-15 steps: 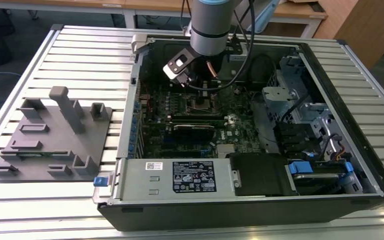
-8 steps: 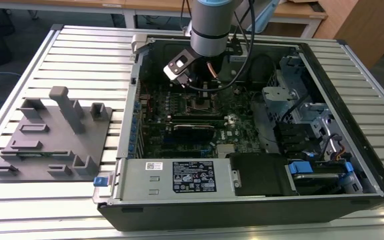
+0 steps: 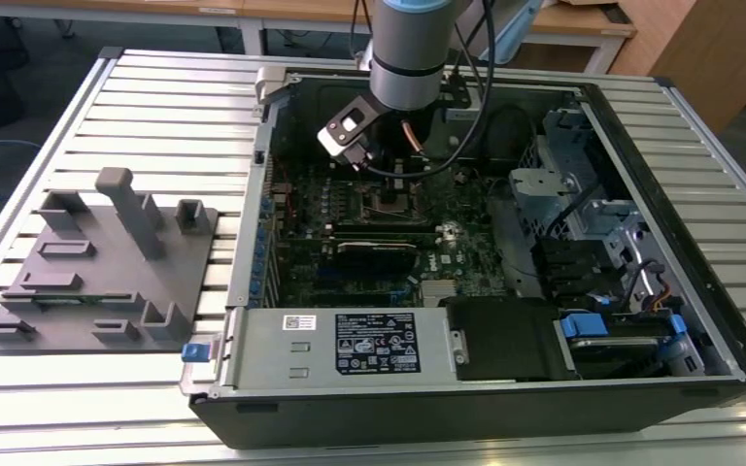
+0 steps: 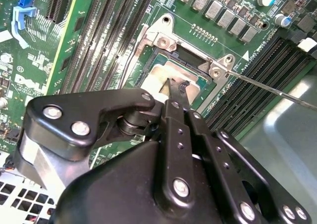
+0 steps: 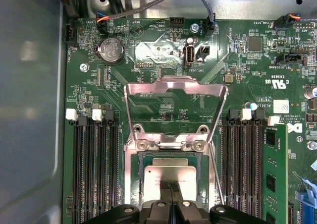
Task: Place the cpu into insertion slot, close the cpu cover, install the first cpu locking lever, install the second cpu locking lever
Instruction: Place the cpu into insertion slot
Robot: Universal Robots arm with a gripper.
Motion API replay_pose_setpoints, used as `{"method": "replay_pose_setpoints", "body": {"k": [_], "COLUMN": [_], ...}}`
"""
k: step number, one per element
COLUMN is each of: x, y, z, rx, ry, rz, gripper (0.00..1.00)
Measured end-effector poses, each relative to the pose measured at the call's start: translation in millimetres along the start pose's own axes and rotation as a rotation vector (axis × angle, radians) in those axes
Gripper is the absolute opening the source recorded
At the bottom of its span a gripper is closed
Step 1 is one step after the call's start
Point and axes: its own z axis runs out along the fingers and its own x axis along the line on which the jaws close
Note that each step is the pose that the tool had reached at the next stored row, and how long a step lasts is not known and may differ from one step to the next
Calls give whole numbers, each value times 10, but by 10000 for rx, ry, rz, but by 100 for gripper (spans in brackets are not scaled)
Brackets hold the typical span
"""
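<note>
Gripper (image 5: 171, 185), fingers pressed together, tips at the top of the cpu (image 5: 168, 173), which lies flat in the insertion slot (image 5: 132, 179). Hinged cpu cover (image 5: 143, 87) stands open, swung back from the slot.

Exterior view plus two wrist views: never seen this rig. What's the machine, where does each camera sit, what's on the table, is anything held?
The machine is one robot arm with a two-finger gripper at its end. The exterior view comes from a camera off the arm, looking down on a slatted table. On the table lie an open computer case and, to the exterior view's left, a grey fixture block. Both wrist views come from cameras riding on the arm and look closely at the motherboard inside the case. There the cpu sits in the insertion slot, and the cpu cover is swung open. The gripper's fingers are together, with the tip over the cpu's top. I see nothing clamped between them.
</note>
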Motion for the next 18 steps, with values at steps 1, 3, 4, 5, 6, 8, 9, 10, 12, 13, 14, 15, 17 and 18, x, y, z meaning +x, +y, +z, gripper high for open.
{"method": "replay_pose_setpoints", "body": {"k": [1,3,4,5,6,8,9,10,12,13,14,15,17,18], "x": [0,1,2,2,2,2,2,2,2,4,6,5,4,4], "y": [0,1,1,1,1,1,1,1,1,2,4,3,2,2], "z": [2,5,6,6,6,6,7,7,2,-4,-12,-30,-62,-79], "rx": [0,-4,-6,-7,-6,-6,-6,-6,-10,-15,-21,-13,-9,-7], "ry": [0,7,10,11,11,10,11,10,16,26,36,23,15,13], "rz": [0,1,1,0,1,0,0,0,1,1,1,0,1,1], "gripper": [10,10,10,10,10,10,10,10,10,10,10,10,10,10]}}
